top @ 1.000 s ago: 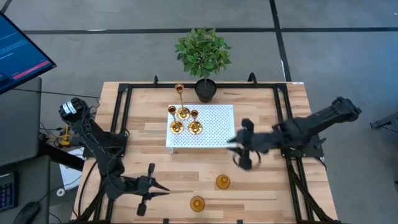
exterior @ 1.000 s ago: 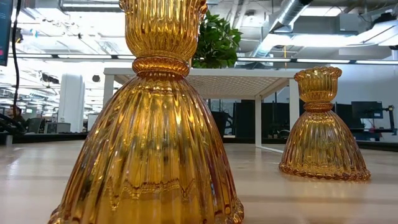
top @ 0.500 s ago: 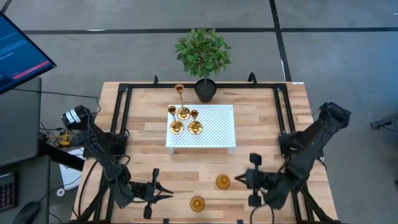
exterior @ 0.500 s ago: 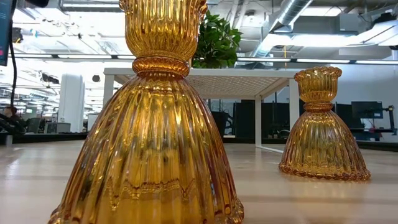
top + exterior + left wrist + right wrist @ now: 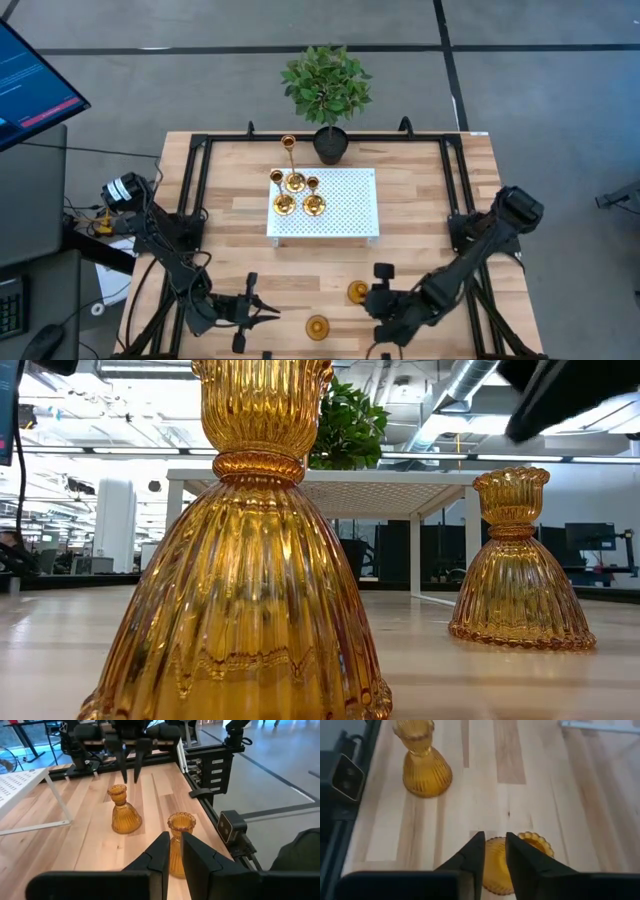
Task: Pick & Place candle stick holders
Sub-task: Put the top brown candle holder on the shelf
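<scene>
The light is bright and even from above. The wooden table (image 5: 420, 200) shows only soft, small shadows. In the low view, ceiling lights glow white behind, and the near amber holder (image 5: 240, 550) shines. At two o'clock a dark arm (image 5: 560, 395) is blurry.

You have three candle stick holders (image 5: 293, 192) on the perforated stand (image 5: 345, 205) mid-frame, two candle holders (image 5: 358, 292) lower centre, potted plant (image 5: 326, 95) above.

Potted plant (image 5: 326, 95) behind white perforated stand (image 5: 345, 205); monitor (image 5: 30, 85) off-table.
</scene>
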Motion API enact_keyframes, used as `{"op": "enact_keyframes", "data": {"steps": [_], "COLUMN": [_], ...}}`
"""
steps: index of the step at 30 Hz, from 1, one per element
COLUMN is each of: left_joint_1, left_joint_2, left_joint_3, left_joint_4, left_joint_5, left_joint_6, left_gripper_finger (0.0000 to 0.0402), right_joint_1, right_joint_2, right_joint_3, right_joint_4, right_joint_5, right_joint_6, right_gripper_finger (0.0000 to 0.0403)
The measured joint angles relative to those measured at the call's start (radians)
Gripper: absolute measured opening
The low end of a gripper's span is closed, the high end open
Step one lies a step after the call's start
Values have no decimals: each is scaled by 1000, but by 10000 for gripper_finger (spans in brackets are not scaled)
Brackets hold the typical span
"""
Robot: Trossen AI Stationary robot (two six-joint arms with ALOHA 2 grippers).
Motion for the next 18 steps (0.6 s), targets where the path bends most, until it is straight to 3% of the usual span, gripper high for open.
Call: {"op": "enact_keyframes", "data": {"steps": [7,12,18], "left_joint_1": [0,0,0], "left_joint_2": [0,0,0], "left_joint_3": [0,0,0], "left_joint_4": [0,0,0], "left_joint_5": [1,2,1], "left_joint_6": [-12,-12,-12], "left_gripper_finger": [47,47,47], "right_joint_1": [-16,-38,-45], "right_joint_2": [1,22,61], "right_joint_3": [0,3,6], "right_joint_4": [-32,-80,-108], "right_joint_5": [-9,-89,-77], "right_joint_6": [0,56,79], "right_gripper_finger": [108,128,140]}}
